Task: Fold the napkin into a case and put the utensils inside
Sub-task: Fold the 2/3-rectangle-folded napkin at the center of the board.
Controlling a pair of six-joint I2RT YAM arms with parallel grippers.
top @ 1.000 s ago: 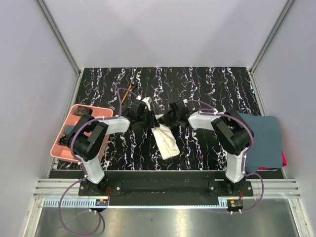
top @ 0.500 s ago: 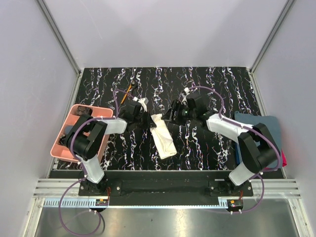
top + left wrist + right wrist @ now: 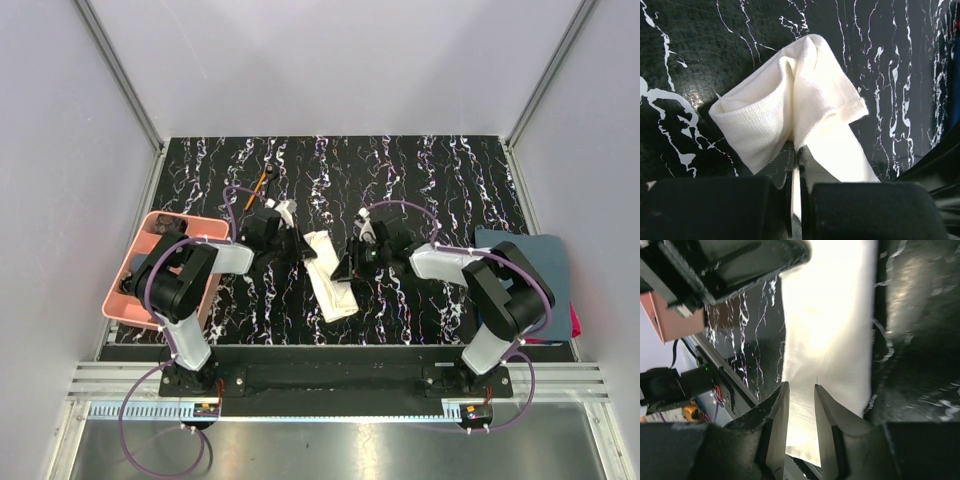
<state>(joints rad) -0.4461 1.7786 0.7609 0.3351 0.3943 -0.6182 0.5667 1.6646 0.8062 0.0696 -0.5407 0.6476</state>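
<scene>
The cream napkin (image 3: 330, 276) lies as a narrow folded strip, the case, mid-table. My left gripper (image 3: 302, 247) is at its far end, shut on a raised fold of the cloth (image 3: 790, 95), with the jaws (image 3: 796, 150) pressed together. My right gripper (image 3: 348, 271) hangs over the strip's right edge. In the right wrist view its fingers (image 3: 800, 389) stand a little apart above the napkin (image 3: 830, 315), with cloth showing in the gap and nothing pinched. One of the utensils, an orange-handled stick (image 3: 261, 183), lies at the back left.
A pink tray (image 3: 150, 232) holding dark items sits at the left edge. A dark blue-grey towel (image 3: 540, 280) lies at the right edge by the right arm. The two grippers are close together over the napkin.
The left gripper closed on the napkin's far end. The right gripper swung out to the right, then came back down over the strip, its jaws widening and then narrowing.
</scene>
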